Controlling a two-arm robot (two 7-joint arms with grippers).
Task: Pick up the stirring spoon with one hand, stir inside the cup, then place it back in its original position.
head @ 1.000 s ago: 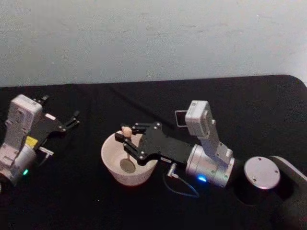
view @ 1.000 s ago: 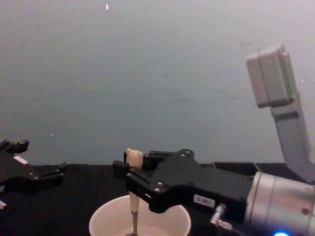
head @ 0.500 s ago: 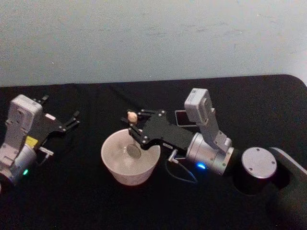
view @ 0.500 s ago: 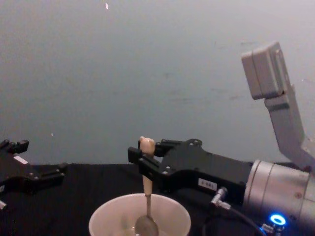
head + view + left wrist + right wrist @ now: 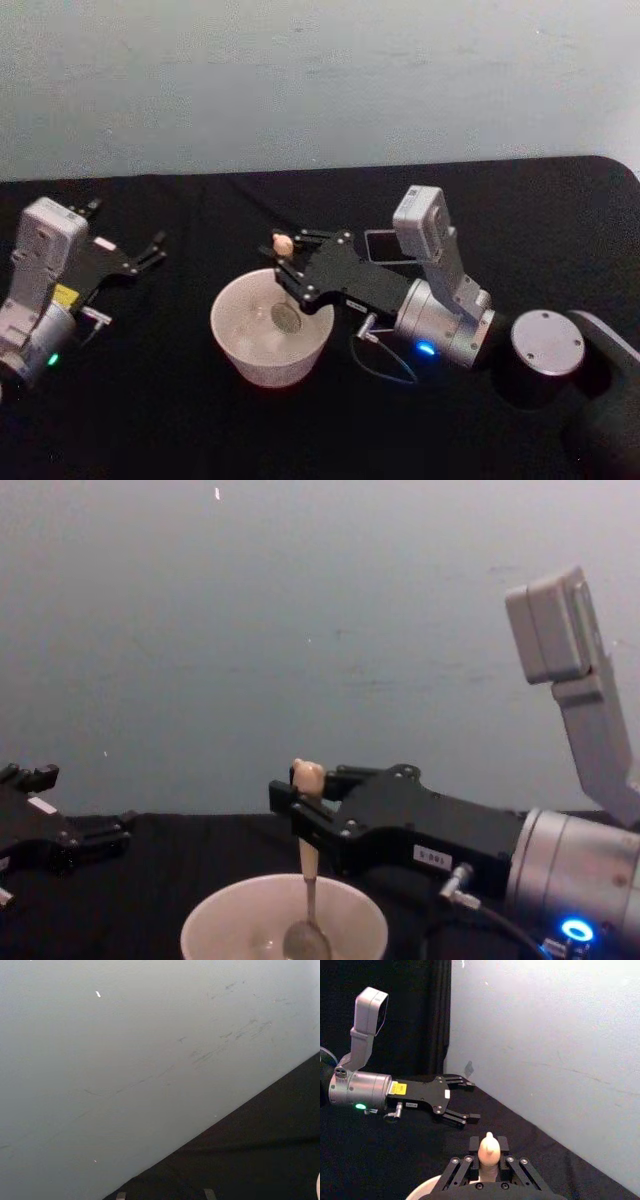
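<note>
1 stirring spoon (image 5: 308,860) clenched in right end effector (image 5: 303,802), bowl inside cup (image 5: 200,925), handle half hidden, left end effector (image 5: 472,1101) released aside.

Cream-white cup (image 5: 262,366), beige stirring spoon (image 5: 307,852) — black table (image 5: 200,430).

The head view looks down over the table (image 5: 180,430) toward the wall (image 5: 300,80). The chest view sits low and near, facing the same wall; both share the cup (image 5: 250,365). Both wrist views face that wall.
</note>
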